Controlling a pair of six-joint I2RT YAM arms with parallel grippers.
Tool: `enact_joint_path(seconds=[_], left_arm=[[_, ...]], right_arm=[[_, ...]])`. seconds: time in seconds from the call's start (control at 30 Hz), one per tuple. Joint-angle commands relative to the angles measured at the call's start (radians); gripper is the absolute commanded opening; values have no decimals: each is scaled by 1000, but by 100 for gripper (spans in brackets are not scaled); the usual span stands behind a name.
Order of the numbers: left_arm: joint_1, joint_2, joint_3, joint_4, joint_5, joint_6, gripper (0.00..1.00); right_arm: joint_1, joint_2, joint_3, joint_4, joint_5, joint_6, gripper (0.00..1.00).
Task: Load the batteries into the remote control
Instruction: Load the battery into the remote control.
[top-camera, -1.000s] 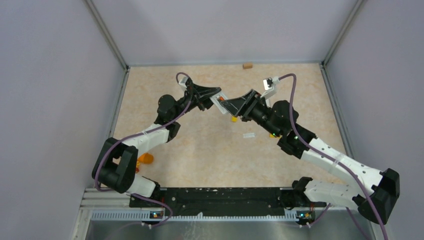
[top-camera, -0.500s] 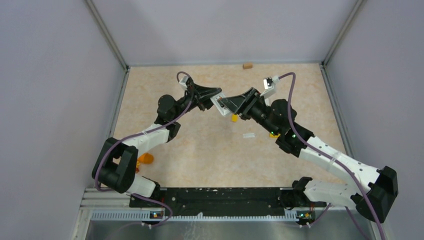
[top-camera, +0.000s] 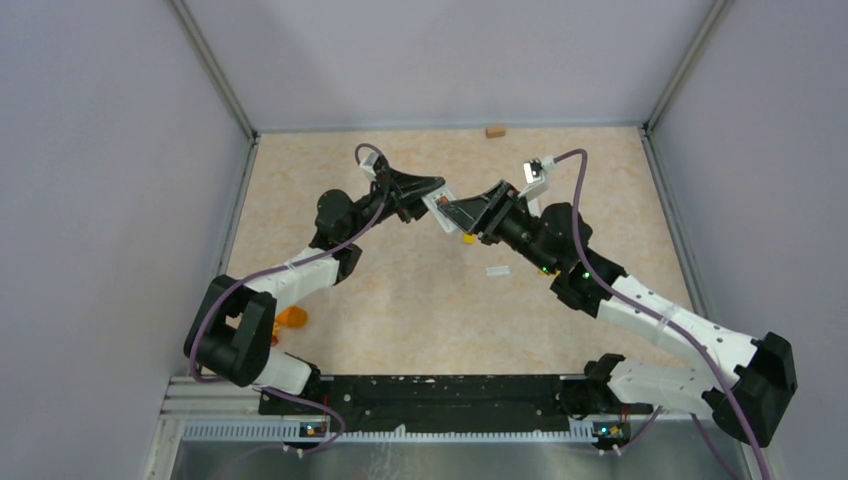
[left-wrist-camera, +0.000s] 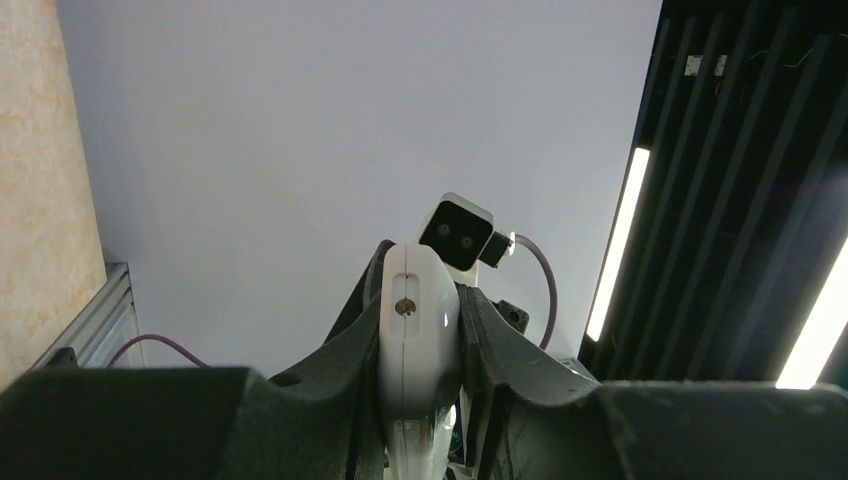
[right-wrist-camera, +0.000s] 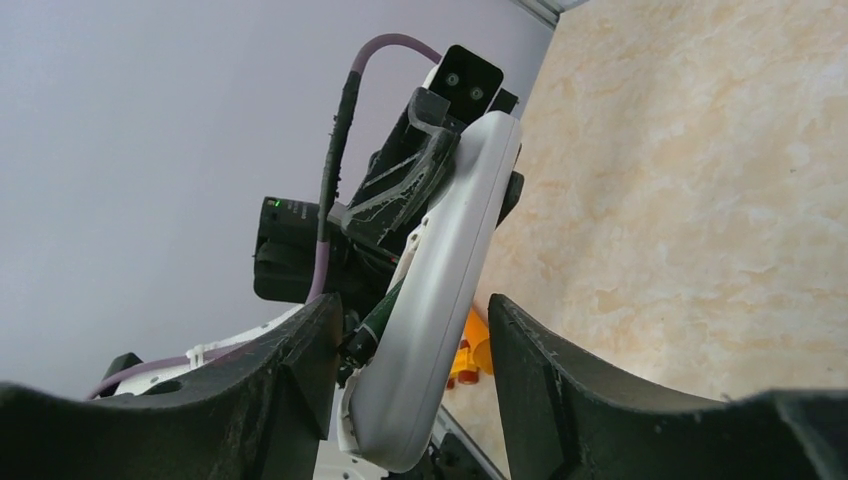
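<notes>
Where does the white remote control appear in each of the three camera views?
Top external: the remote control near the centre of the picture.
Left wrist: the remote control at bottom centre, seen end-on.
Right wrist: the remote control at centre, slanting upward.
Shared landmark: the left gripper clamped on it, visible in all three.

From above, the left gripper (top-camera: 432, 191) and right gripper (top-camera: 449, 212) cover most of the remote (top-camera: 437, 204). My left wrist view cuts off its lower end. On the right wrist view, I can't identify a dark sliver (right-wrist-camera: 375, 325) beside it.
</notes>
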Motion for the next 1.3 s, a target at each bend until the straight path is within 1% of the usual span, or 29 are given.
enact_joint_path(seconds=[0.0, 0.13, 0.27, 0.43, 0.5, 0.53, 0.67, 0.77, 0.9, 1.0, 1.07, 1.13, 1.17, 1.27], left_arm=[[-3, -1, 43, 47, -7, 4, 0], [-4, 0, 55, 45, 1, 14, 0], [-4, -7, 73, 31, 19, 45, 0], [-6, -16, 103, 8, 49, 91, 0], [-7, -20, 107, -7, 52, 109, 0], [-7, -24, 108, -17, 54, 121, 0], [-5, -36, 112, -70, 49, 175, 0], [-1, -38, 110, -97, 45, 207, 0], [8, -35, 101, -102, 44, 215, 0], [10, -32, 100, -98, 46, 212, 0], [10, -32, 100, -90, 47, 205, 0], [10, -33, 98, -83, 49, 194, 0], [10, -35, 95, -80, 50, 189, 0], [10, -35, 91, -61, 50, 171, 0]], right_arm=[[4, -35, -12, 66, -13, 1, 53], [-4, -28, -11, 62, -21, 9, 44], [-9, -5, 4, 43, -32, 20, 38], [-11, 27, 33, 13, -33, 15, 36], [-11, 37, 40, 9, -58, 9, 37], [-11, 41, 45, 6, -66, 4, 38], [-11, 34, 48, 2, -74, -19, 58], [-11, -1, 26, 36, -71, -35, 68], [-12, -40, 6, 64, -68, -53, 72], [-14, -57, -7, 73, -69, -45, 73], [-17, -63, -22, 84, -67, -30, 72], [-24, -69, -34, 89, -68, -9, 68], [-26, -70, -41, 94, -69, -1, 65], [-35, -69, -60, 118, -83, 23, 53]])
